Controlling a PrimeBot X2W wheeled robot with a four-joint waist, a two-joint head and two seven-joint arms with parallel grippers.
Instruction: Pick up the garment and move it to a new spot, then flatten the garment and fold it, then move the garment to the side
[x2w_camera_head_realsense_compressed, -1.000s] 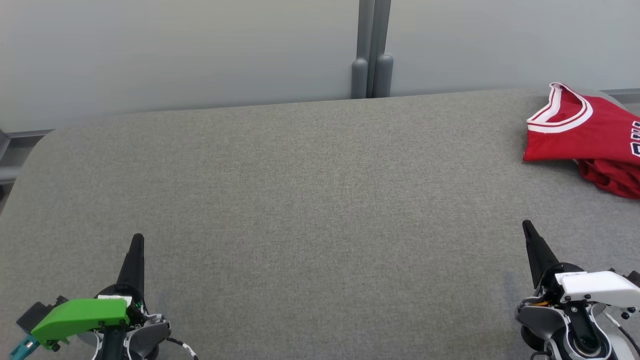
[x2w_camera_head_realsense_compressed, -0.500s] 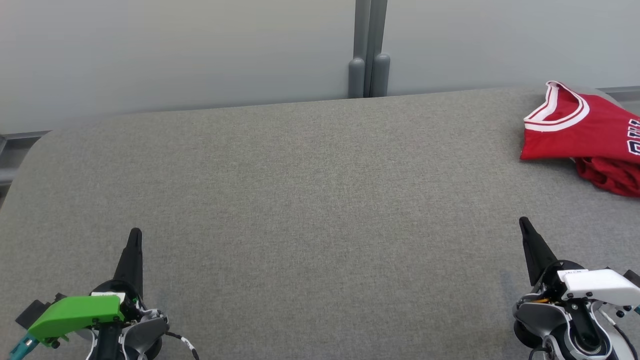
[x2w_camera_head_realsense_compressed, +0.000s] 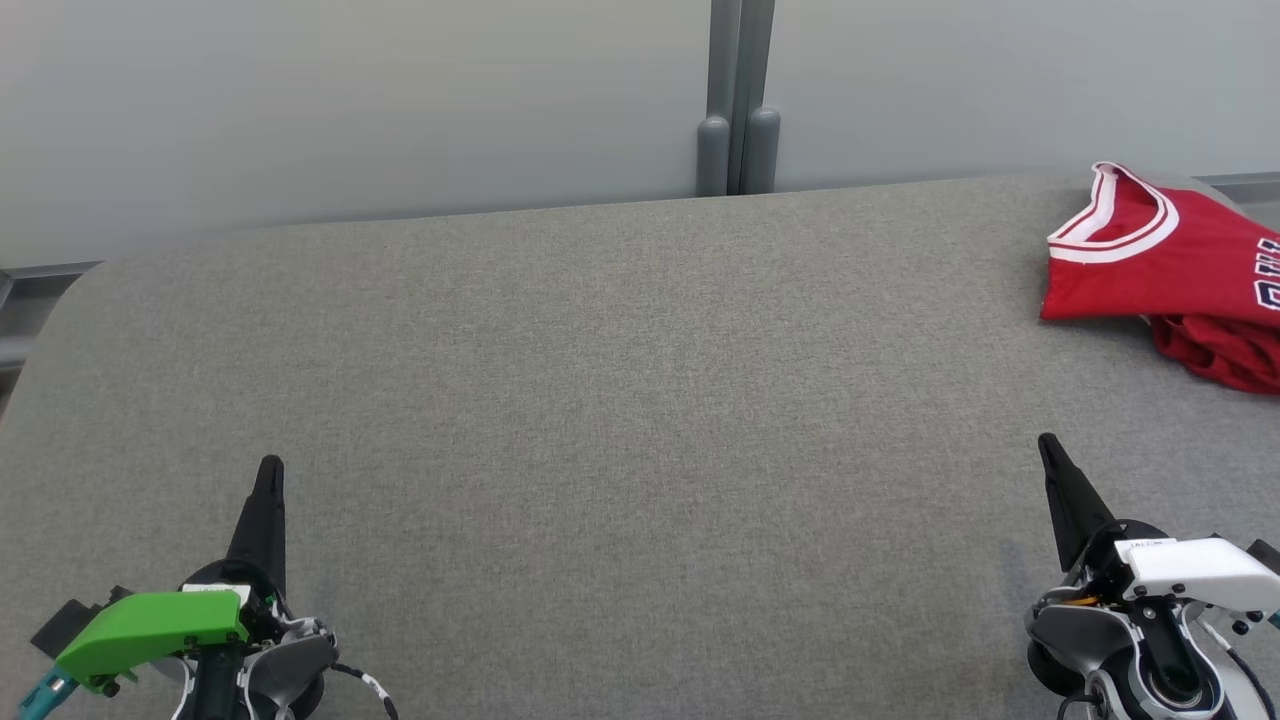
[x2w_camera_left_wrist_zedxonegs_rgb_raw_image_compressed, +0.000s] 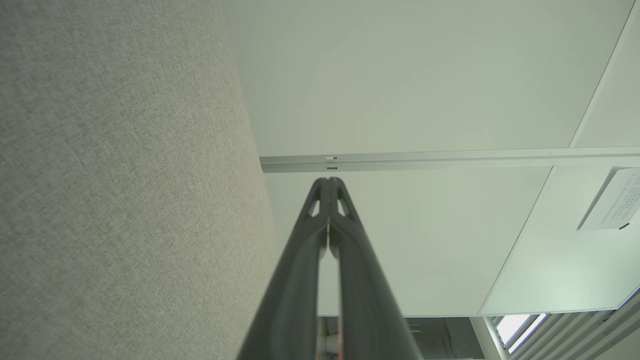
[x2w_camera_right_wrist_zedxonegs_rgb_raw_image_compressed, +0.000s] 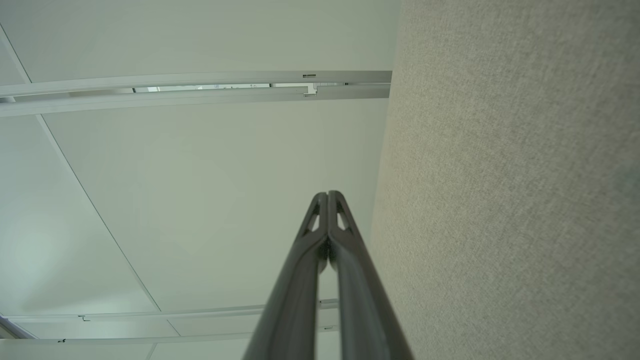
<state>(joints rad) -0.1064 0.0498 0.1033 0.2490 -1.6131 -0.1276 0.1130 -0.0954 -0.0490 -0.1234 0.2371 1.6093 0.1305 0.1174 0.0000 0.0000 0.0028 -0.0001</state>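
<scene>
We look down on a wide grey fabric-covered worktop (x2w_camera_head_realsense_compressed: 620, 380) with rounded far corners. Behind it stands a pale grey wall (x2w_camera_head_realsense_compressed: 350, 100), split by 2 upright grey posts side by side.

The garment (x2w_camera_head_realsense_compressed: 1160, 270) is a red sleeveless jersey with white and dark trim round its neck opening. It lies bunched at the far right of the worktop, close to the back edge, and the right edge of the head view cuts it off. Some dark lettering edged in white shows there, too cropped to read. A crumpled fold of the same red cloth pokes out along its near side.

The left pincer (x2w_camera_head_realsense_compressed: 270, 468) is at the lower left of the head view, over the near part of the worktop, beyond a green cover (x2w_camera_head_realsense_compressed: 150, 628). The right pincer (x2w_camera_head_realsense_compressed: 1047, 445) is at the lower right, beyond a white cover (x2w_camera_head_realsense_compressed: 1195, 565), and is well apart from the garment, which lies farther back and to its right.

In the left wrist view, the left pincer (x2w_camera_left_wrist_zedxonegs_rgb_raw_image_compressed: 328, 182) has its 2 dark fingers pressed together at the tips, with nothing between them. In the right wrist view, the right pincer (x2w_camera_right_wrist_zedxonegs_rgb_raw_image_compressed: 327, 194) is closed in the same way and holds nothing. In both wrist views the grey worktop runs along 1 side, with pale wall panels beyond.
</scene>
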